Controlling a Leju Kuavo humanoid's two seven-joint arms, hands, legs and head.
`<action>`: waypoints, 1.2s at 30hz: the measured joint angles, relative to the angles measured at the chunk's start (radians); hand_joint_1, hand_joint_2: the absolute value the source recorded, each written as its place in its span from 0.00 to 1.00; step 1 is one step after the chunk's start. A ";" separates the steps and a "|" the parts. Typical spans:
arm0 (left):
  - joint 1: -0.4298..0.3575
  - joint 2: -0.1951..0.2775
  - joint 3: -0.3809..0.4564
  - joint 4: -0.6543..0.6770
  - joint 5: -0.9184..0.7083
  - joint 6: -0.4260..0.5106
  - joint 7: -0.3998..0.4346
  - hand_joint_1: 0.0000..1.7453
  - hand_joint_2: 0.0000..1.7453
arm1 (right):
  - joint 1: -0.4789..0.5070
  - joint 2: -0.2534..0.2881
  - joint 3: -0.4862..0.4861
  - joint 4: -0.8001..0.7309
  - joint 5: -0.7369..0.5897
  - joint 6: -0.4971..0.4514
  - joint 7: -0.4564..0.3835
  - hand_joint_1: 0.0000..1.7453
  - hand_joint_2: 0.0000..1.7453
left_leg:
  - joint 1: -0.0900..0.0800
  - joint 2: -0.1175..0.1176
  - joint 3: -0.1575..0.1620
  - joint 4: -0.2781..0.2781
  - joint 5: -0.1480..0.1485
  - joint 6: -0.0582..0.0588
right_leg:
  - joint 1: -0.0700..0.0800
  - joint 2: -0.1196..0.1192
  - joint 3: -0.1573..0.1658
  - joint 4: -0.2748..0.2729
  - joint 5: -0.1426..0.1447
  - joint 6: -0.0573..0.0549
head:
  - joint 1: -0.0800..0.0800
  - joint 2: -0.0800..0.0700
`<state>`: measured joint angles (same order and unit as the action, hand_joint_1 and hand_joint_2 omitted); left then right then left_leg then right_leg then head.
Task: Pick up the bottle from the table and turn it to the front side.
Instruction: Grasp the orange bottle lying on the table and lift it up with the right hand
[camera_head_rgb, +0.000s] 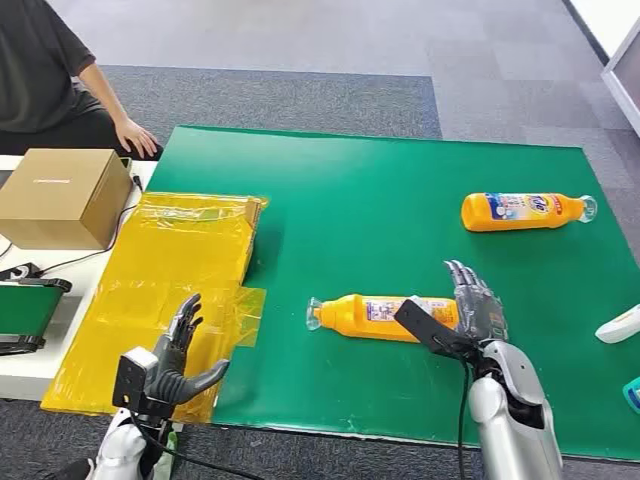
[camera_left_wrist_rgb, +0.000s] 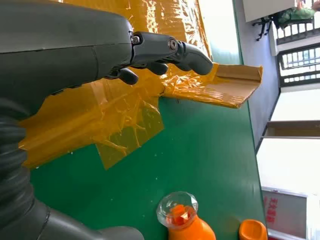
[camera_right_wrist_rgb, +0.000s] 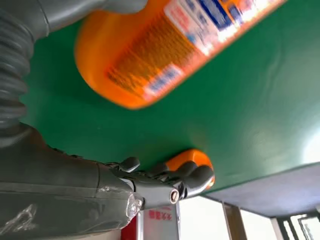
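Lying flat on the green mat (camera_head_rgb: 362, 200): near orange bottle (camera_head_rgb: 377, 317), clear cap pointing left, base end just beside the right hand (camera_head_rgb: 472, 305). Fingers spread, gripping nothing. Left hand (camera_head_rgb: 177, 355) likewise spread, over yellow plastic sheet (camera_head_rgb: 173, 260).

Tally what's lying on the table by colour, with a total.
Orange bottles: 2, near bottle and far bottle
Yellow plastic sheets: 1, yellow sheet
White items: 1, item at the right edge
Teal items: 1, item at the right edge
Total: 5

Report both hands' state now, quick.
Left hand: open, holding nothing, over the yellow plastic sheet.
Right hand: open, around the near orange bottle, not yet gripping it.
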<state>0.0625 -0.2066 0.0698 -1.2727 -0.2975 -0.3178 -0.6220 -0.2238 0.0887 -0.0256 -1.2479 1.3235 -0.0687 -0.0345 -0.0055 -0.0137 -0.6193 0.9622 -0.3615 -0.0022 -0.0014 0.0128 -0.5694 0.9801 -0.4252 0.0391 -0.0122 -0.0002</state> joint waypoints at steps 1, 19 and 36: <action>-0.002 0.002 -0.001 0.004 0.000 0.000 -0.002 0.00 1.00 | -0.008 -0.001 0.001 0.017 0.004 0.000 0.001 0.00 1.00 | 0.000 0.000 0.000 0.000 0.000 0.000 | 0.000 0.000 0.000 0.000 0.000 0.000 | 0.000 0.000; -0.074 0.049 -0.021 0.144 0.021 0.011 -0.073 0.00 1.00 | -0.300 -0.054 0.119 0.539 0.015 0.034 -0.033 1.00 1.00 | 0.001 0.002 0.009 0.000 -0.001 0.000 | 0.001 0.002 0.002 -0.001 0.000 -0.001 | 0.000 0.000; -0.041 0.053 -0.012 0.144 0.028 0.012 -0.064 0.00 1.00 | -0.115 -0.052 0.151 0.286 -0.119 -0.028 -0.066 1.00 1.00 | 0.001 0.000 0.006 0.000 0.000 0.000 | 0.001 0.001 0.007 -0.001 0.000 0.000 | 0.000 0.000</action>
<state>0.0217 -0.1538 0.0583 -1.1284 -0.2699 -0.3054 -0.6865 -0.3391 0.0362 0.1250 -0.9620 1.2044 -0.0962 -0.1006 -0.0048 -0.0138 -0.6137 0.9624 -0.3618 -0.0020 -0.0005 0.0133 -0.5622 0.9791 -0.4248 0.0392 -0.0123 -0.0001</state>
